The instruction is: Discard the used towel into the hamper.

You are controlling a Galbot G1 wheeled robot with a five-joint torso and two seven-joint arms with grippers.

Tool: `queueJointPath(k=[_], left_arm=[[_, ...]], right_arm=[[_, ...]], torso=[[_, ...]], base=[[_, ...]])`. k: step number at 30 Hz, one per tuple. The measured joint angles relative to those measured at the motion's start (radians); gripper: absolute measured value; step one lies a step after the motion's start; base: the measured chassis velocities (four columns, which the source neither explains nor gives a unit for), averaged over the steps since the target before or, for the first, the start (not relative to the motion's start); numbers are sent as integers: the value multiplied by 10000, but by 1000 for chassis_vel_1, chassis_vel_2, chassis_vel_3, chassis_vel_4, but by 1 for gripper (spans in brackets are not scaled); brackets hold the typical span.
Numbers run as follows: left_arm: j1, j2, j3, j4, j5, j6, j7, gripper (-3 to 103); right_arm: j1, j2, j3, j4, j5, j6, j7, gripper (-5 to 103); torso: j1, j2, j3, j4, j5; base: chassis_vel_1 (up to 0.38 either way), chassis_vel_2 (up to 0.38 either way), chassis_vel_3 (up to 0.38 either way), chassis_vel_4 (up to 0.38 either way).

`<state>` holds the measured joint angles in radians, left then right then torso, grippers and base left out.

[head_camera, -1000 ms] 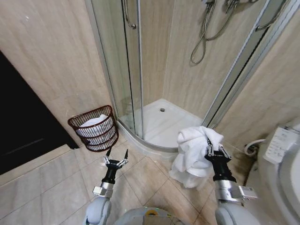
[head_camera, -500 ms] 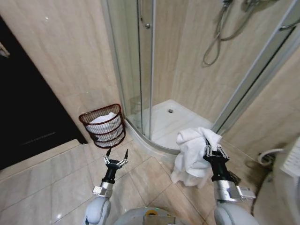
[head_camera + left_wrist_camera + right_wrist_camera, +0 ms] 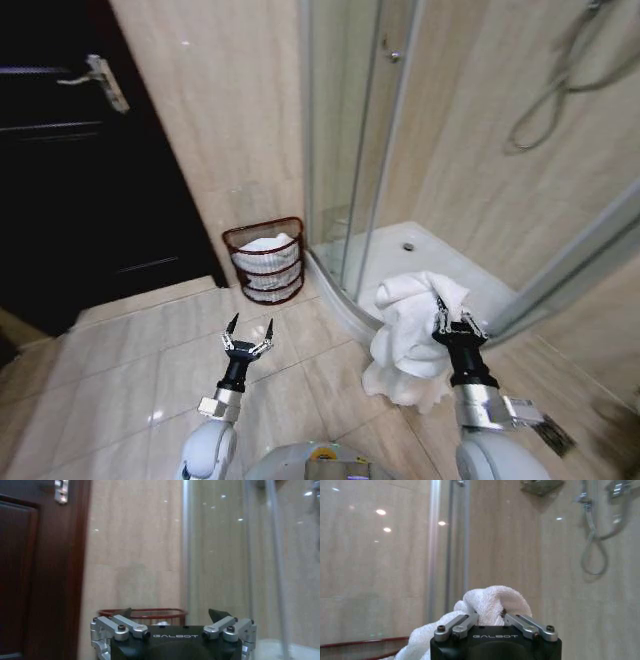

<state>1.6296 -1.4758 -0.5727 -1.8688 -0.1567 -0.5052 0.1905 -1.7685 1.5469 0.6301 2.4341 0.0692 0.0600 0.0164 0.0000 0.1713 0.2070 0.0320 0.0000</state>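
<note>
A: How far along is this?

B: Partway, I'd judge. The right gripper (image 3: 450, 320) is clamped on a white, bunched terry towel (image 3: 410, 335), which hangs from its fingers above the beige tiled floor (image 3: 130, 370), in front of the curved white shower tray (image 3: 445, 262). So the pickup is done. Carrying the towel across and dropping it is left.

A: And the hamper?

B: The small round reddish-brown wire hamper (image 3: 265, 262) stands on the floor against the beige wall, just beside the glass shower door (image 3: 350, 150) and to the right of the dark wooden door (image 3: 90, 160). It is well apart from the towel, ahead and to the robot's left. Something white already lies inside it.

A: What is the left arm doing?

B: The left gripper (image 3: 248, 335) is held low over the floor, fingers spread wide, holding nothing. It points toward the hamper.

A: Do the wrist cameras add anything?

B: The right wrist view shows the grip closely: the towel (image 3: 490, 602) is pinched between the two metal fingers (image 3: 457, 624), with a fold rising above them, and a shower hose (image 3: 592, 551) hangs on the wall beyond. The left wrist view shows the open fingers (image 3: 122, 624) with the hamper's rim (image 3: 142, 612) straight ahead between them. The head view alone shows the gap between towel and hamper.
</note>
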Motion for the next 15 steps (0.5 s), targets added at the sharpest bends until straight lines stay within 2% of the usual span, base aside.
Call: queueJointPath(k=[15], left_arm=[[-3, -52, -4, -7, 100, 68, -17, 100]], right_arm=[[103, -47, 67, -5, -1, -86, -141, 9]], torso=[[3, 17, 12, 0, 0]], base=[[126, 119, 127, 121]])
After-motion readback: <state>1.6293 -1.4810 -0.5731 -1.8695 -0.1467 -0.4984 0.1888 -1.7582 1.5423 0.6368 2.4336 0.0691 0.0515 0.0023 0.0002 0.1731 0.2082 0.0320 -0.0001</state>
